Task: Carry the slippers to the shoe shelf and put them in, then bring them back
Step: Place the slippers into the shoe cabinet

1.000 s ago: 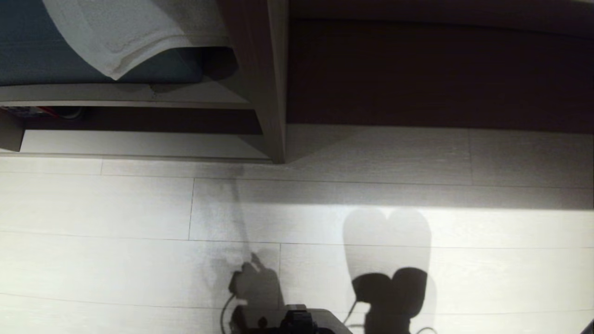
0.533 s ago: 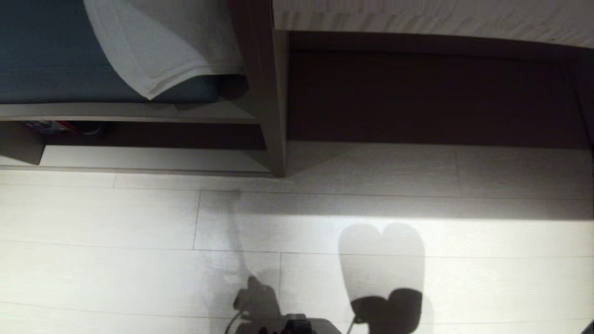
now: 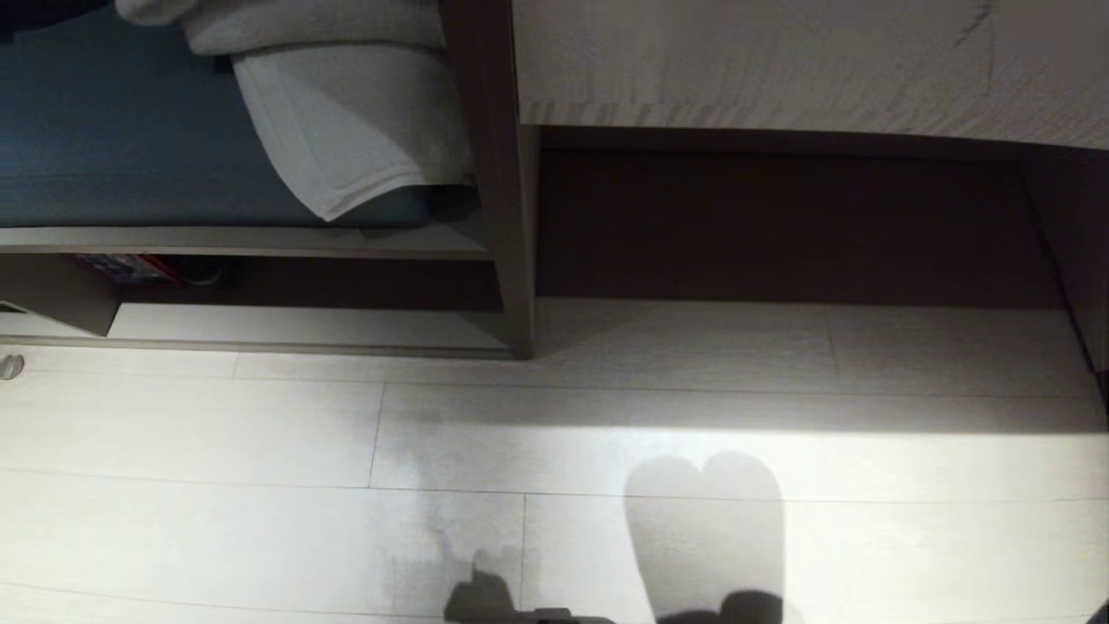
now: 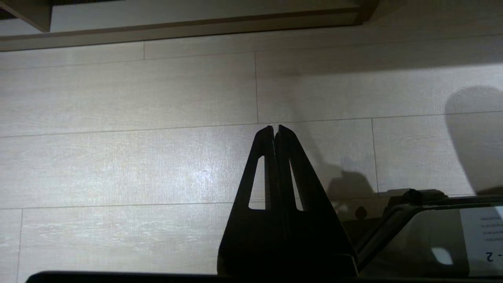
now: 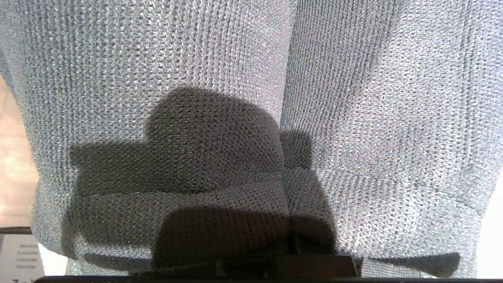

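The slippers (image 5: 157, 59), grey-blue knit, fill the right wrist view side by side, pressed against my right gripper (image 5: 289, 251), which is shut on them. Its fingers are hidden behind the fabric. In the head view only the slippers' twin-lobed shadow (image 3: 703, 529) shows on the floor. The shoe shelf (image 3: 286, 328) lies at the far left, a low opening with a pale base board and a divider (image 3: 61, 299); its front edge also shows in the left wrist view (image 4: 188, 29). My left gripper (image 4: 276, 127) hangs shut and empty over the floor planks.
A blue cushion with a white towel (image 3: 346, 130) sits above the shelf. A red box (image 3: 130, 267) lies deep in the shelf. A wooden upright (image 3: 507, 217) separates it from a dark desk recess (image 3: 780, 225) under a pale front panel.
The whole head view has shifted downward as the camera moved: the desk's front panel has come into sight and the shadows slid toward the bottom edge. Neither arm has moved.
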